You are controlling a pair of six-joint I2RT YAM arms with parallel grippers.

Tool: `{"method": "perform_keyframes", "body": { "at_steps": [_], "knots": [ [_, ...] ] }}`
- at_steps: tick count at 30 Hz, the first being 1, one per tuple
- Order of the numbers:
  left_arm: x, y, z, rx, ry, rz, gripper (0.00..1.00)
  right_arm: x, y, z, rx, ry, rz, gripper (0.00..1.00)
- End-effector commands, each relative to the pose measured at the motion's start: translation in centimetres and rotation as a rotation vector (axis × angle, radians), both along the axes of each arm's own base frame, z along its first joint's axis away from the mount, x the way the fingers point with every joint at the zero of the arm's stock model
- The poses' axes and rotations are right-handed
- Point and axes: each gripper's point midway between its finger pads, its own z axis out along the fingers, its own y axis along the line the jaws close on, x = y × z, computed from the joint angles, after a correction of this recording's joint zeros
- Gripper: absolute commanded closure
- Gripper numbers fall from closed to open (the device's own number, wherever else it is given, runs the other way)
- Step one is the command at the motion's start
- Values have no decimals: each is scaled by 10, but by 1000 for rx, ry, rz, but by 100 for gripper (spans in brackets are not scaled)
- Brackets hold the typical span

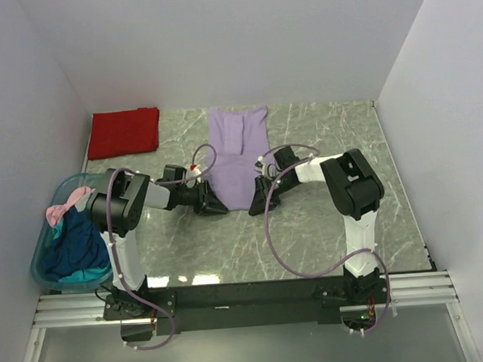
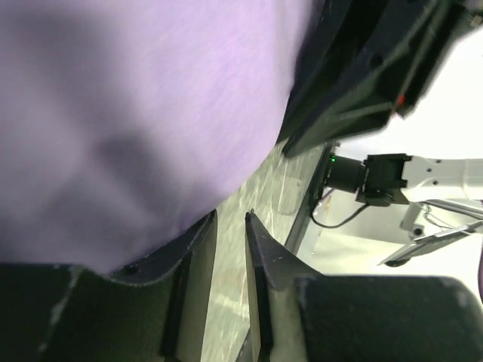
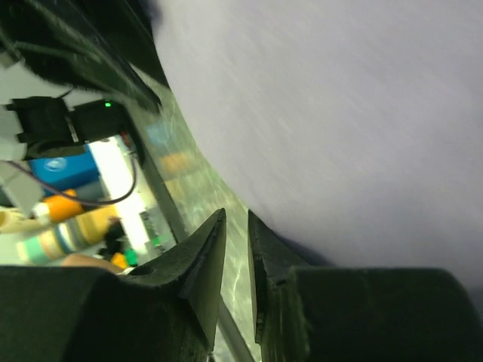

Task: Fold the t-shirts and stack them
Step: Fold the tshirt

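Observation:
A light purple t-shirt (image 1: 238, 153) lies as a long folded strip in the middle of the table, its near end between my two grippers. My left gripper (image 1: 217, 207) sits low at the shirt's near left corner. In the left wrist view its jaws (image 2: 230, 215) stand a narrow gap apart with only bare table showing between them, and purple cloth (image 2: 136, 98) rests against the outside of one finger. My right gripper (image 1: 255, 205) is at the near right corner, also narrowly open (image 3: 236, 215) with nothing in the gap and the cloth (image 3: 339, 98) beside it. A folded red t-shirt (image 1: 125, 132) lies at the back left.
A translucent teal tub (image 1: 37, 269) stands at the left edge, holding a dark blue shirt (image 1: 71, 251), a pink one (image 1: 65, 208) and a teal one (image 1: 56, 231). White walls close in the table on three sides. The arms' cables loop over the near table.

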Motion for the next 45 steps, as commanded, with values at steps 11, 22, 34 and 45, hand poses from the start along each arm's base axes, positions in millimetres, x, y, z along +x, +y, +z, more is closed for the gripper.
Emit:
{"method": "perform_keyframes", "body": {
  "at_steps": [11,22,34,45],
  "knots": [
    [-21,58,50,65,-244,-59,55,-18,-58,47,-51,-179,85,68],
    [21,83,88,477,-1156,-276,36,48,-78,73,-534,-1058,306,37],
    [2,58,49,504,-1704,-810,38,40,-63,37,-587,-1335,650,39],
    [8,52,7,512,-1632,-922,44,28,-75,2,-613,-1291,761,49]
  ]
}}
